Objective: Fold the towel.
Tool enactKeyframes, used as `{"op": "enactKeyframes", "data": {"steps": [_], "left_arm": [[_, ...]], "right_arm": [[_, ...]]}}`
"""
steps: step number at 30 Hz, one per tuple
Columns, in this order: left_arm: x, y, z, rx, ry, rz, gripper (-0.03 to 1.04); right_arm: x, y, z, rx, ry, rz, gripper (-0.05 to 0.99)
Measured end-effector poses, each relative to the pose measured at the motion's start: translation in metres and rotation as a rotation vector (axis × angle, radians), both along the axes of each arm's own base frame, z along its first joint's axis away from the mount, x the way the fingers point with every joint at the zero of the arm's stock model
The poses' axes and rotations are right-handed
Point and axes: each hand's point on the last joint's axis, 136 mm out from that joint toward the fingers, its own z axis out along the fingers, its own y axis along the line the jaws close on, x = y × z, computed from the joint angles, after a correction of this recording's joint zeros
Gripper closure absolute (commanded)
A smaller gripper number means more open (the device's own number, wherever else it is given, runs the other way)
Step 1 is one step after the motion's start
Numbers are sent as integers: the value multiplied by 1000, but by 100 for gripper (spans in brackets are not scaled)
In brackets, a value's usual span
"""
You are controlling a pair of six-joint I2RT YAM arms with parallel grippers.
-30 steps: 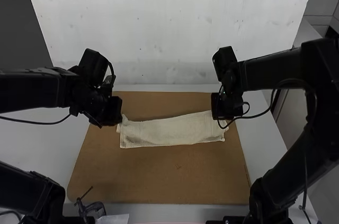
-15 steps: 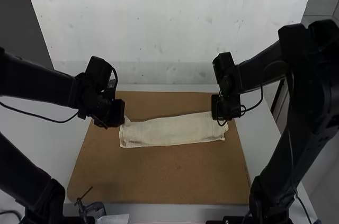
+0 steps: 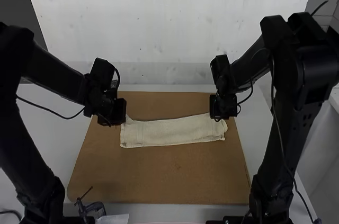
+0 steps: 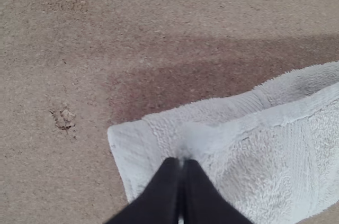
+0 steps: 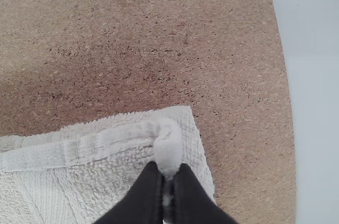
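Your left claw [image 3: 117, 113] is pinching one end of the towel [image 3: 172, 132], right claw [image 3: 223, 107] pinching the other, towel lying layered on the board [image 3: 159, 176]

Towel [image 3: 175, 131], centre of the high view: off-white, reads cream; pale stripes of fine parallel lines cross it in both wrist views. Board [image 3: 169, 181] beneath is brown, flecked darker. Tabletop [image 3: 61, 155] at frame left: plain pale grey. Left tool [image 3: 113, 112] and right tool [image 3: 224, 106], mid-frame, are black.
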Motion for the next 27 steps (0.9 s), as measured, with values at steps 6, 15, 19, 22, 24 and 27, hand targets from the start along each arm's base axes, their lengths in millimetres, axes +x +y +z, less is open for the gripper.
{"op": "enactKeyframes", "data": {"steps": [6, 15, 19, 22, 24, 27], "left_arm": [[9, 9, -14, 9, 17, 26, 99], [11, 15, -17, -1, 33, 47, 11], [7, 24, -15, -11, 71, 69, 4], [10, 30, 1, -37, 41, 88, 4], [15, 33, 18, -53, -4, 97, 4], [17, 36, 36, -69, -51, 104, 4]], "right_arm": [[0, 3, 0, -1, 0, 5, 91], [-5, 4, -3, 17, 17, -10, 26], [-10, 4, -2, 56, 39, -27, 26], [-15, 1, 0, 94, 59, -54, 26], [-19, 0, 2, 126, 75, -74, 26], [-24, -1, -1, 163, 107, -106, 26]]}}
